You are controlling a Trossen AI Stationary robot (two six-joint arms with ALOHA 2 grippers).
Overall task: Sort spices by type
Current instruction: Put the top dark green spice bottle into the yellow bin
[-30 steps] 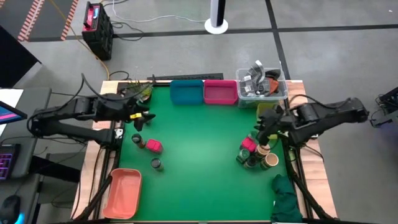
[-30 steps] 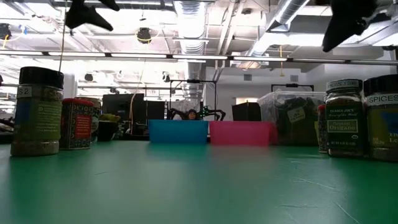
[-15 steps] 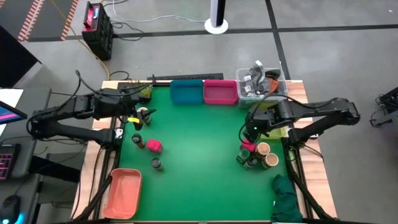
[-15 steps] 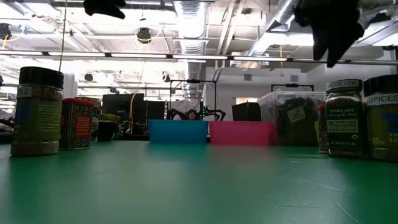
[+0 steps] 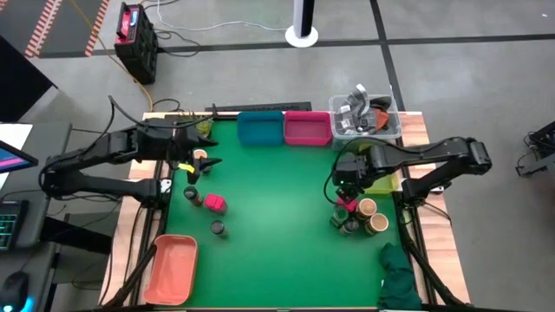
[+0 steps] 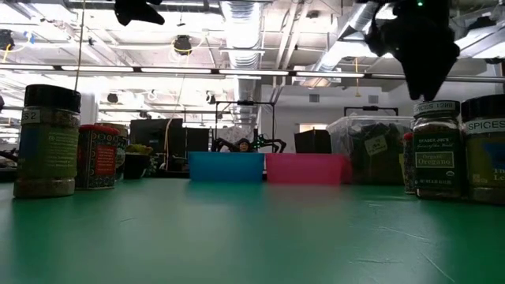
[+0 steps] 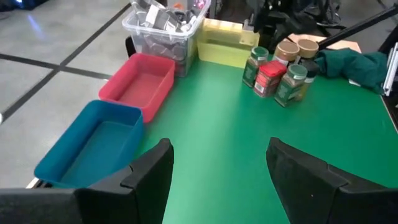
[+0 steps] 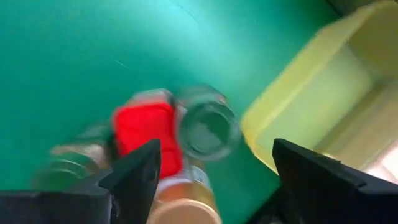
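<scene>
One group of spices stands at the table's right: a magenta pack point(image 5: 347, 201), two tan-topped jars point(image 5: 367, 208) and dark-lidded jars point(image 5: 338, 219). My right gripper point(image 5: 344, 179) hangs open above this group. Its wrist view shows the red pack point(image 8: 146, 137) and a grey-lidded jar point(image 8: 208, 127) below its spread fingers point(image 8: 134, 171), which touch nothing. A second group stands at the left: a dark jar point(image 5: 191, 192), a magenta pack point(image 5: 214, 204) and another jar point(image 5: 218, 228). My left gripper point(image 5: 202, 160) hovers open just beyond that group, nothing between its fingers point(image 7: 152, 171).
Along the far edge stand a blue bin point(image 5: 260, 128), a pink bin point(image 5: 307, 128) and a clear tub of clutter point(image 5: 364, 117). A yellow bin point(image 5: 379, 173) sits beside the right group. A salmon tray point(image 5: 171, 267) lies near left, a dark green cloth point(image 5: 399, 276) near right.
My right gripper has moved down above the right group of spices. My left gripper has shifted a little toward the right. No spice has moved.
</scene>
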